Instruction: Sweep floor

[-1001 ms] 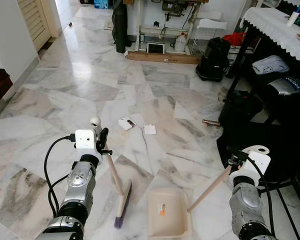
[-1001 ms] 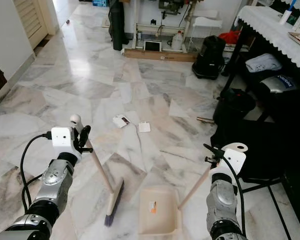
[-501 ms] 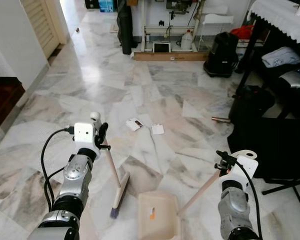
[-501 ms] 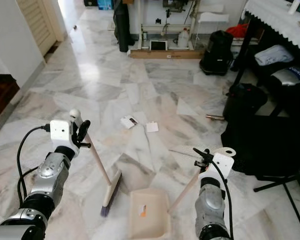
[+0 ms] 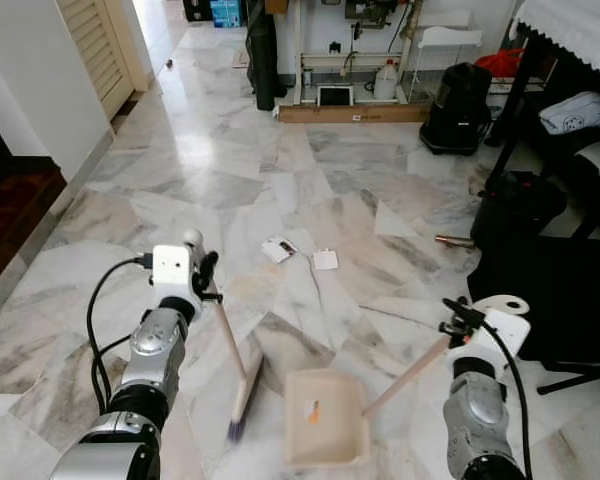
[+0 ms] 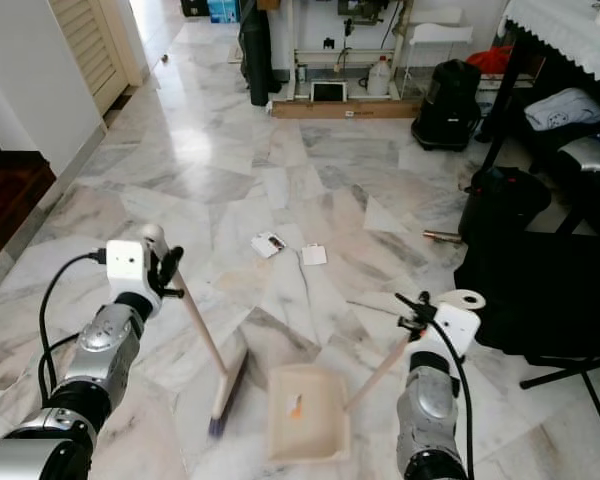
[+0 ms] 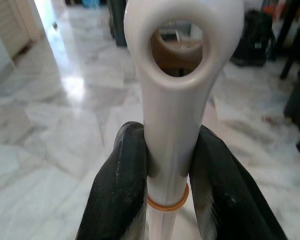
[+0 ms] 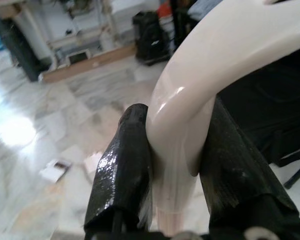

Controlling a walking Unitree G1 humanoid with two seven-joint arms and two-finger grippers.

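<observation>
My left pincer: clamped on broom handle, bristles on marble floor. My right pincer: clamped on dustpan handle, pan flat just beside broom. Paper scraps ahead, close together.

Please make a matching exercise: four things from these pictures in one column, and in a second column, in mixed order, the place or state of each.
Things:
1. broom
2. dustpan
3. paper scraps
4. black bag

Places or states:
A. lying on the floor ahead of the robot
B. handle held by the left gripper
C. standing far back near the wall
D. handle held by the right gripper

Pairs: 1-B, 2-D, 3-A, 4-C
</observation>
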